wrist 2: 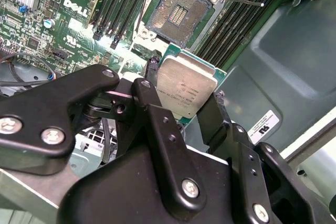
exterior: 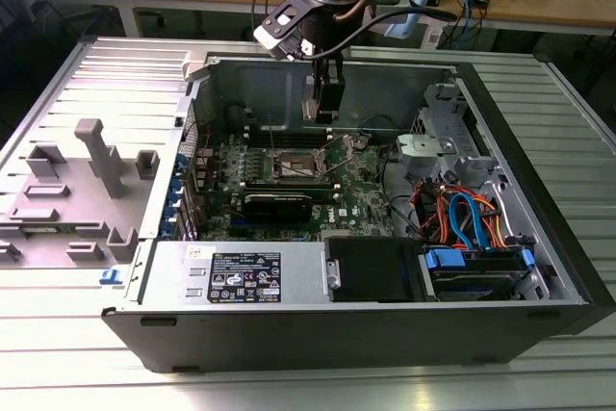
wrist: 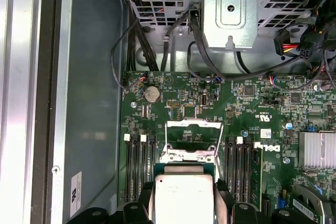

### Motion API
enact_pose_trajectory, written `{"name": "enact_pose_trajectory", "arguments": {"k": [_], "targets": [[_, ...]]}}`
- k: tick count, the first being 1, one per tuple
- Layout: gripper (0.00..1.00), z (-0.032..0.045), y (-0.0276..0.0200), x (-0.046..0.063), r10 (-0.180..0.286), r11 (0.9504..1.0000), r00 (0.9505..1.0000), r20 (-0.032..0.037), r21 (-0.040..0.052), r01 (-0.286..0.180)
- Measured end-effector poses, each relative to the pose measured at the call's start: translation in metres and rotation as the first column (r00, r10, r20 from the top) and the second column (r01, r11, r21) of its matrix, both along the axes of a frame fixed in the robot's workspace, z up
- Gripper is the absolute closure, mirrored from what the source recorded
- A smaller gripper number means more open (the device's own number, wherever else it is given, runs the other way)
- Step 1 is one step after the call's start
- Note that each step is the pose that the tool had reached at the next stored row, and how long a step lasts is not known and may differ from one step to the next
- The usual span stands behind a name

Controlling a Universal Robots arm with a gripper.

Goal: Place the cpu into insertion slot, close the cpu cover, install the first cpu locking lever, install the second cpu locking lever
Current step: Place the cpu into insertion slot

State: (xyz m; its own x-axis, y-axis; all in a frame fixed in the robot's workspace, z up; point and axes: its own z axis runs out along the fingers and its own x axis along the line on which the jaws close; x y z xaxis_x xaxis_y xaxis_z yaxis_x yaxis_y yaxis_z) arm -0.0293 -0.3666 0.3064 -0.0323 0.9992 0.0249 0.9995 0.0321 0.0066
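upper centre, exterior view: my gripper [exterior: 325, 113] clamps the cpu [wrist 2: 186, 90] by its edges, level for the open insertion slot [wrist 2: 178, 14] nearby.

the cpu [wrist 2: 186, 87], silvery top with a green edge, is held level just above the slot [wrist 2: 178, 17], whose dark pin field lies bare. the cover [wrist: 192, 124] stands raised.

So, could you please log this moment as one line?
gripper: shut on cpu | cpu: unseated, near slot | slot: empty, pins exposed
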Motion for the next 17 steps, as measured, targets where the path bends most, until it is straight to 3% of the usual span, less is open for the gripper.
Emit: {"name": "enact_pose_trajectory", "arguments": {"k": [7,17], "targets": [[0.45,-0.0006,0.0000,0.0000,0.000,1.0000,1.0000,0.0001,0.0003,0.000],[0.45,-0.0083,0.0000,-0.0024,0.000,1.0000,1.0000,0.0000,-0.0001,0.000]]}}
